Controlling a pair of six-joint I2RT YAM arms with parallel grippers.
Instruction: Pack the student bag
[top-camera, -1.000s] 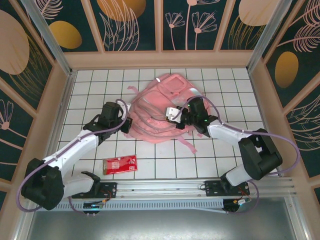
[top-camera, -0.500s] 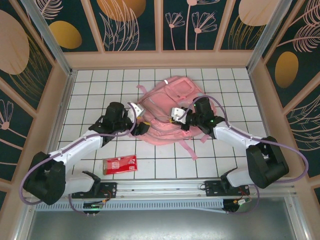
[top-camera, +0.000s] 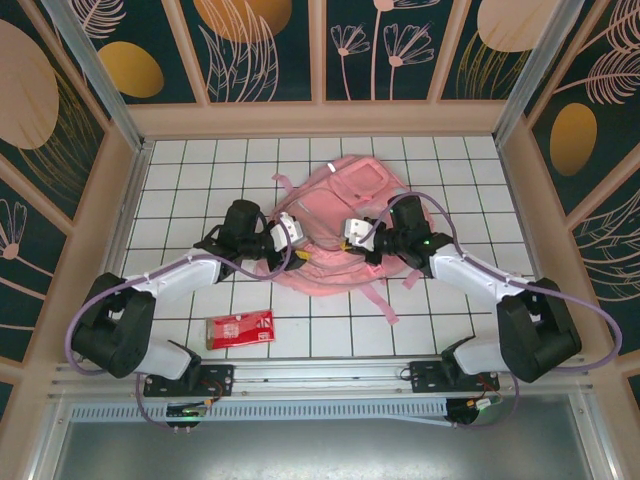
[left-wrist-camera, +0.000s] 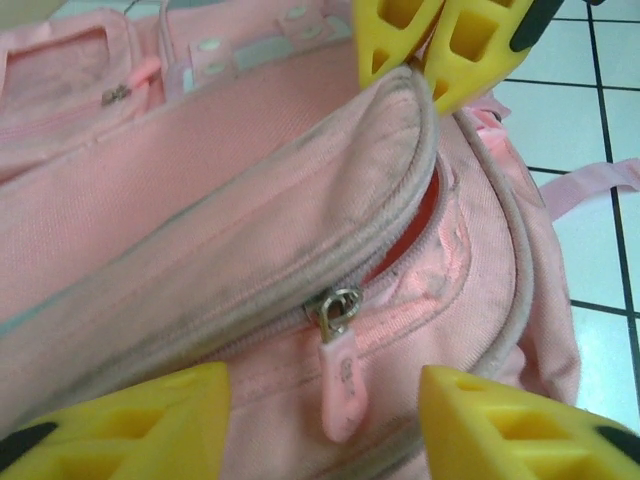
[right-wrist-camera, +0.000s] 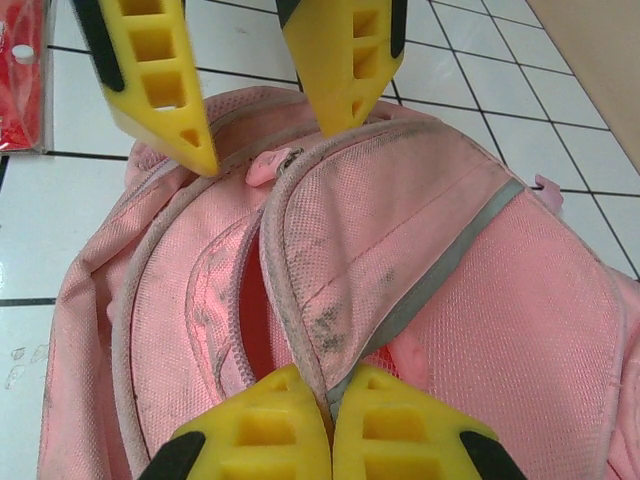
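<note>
The student bag (top-camera: 350, 185), a pink fabric backpack, lies on the tiled table between the two arms. Its zip stands partly undone, with a red lining showing in the slit (right-wrist-camera: 252, 320). My right gripper (right-wrist-camera: 330, 425) is shut on the grey-piped edge of the bag's flap (right-wrist-camera: 390, 230), also seen from above (top-camera: 352, 243). My left gripper (left-wrist-camera: 325, 430) is open on either side of the pink zip pull (left-wrist-camera: 340, 385), without touching it. From above, that left gripper (top-camera: 296, 250) sits at the bag's near-left edge.
A red flat packet (top-camera: 240, 328) lies on the tiles near the front, left of centre. A loose pink strap (top-camera: 380, 300) trails from the bag toward the front. Wooden walls (top-camera: 320, 118) enclose the table on three sides.
My left gripper has opened and moved right to the bag's zip, its jaws now narrowing again. The bag has shifted slightly while my right gripper kept hold of the flap.
</note>
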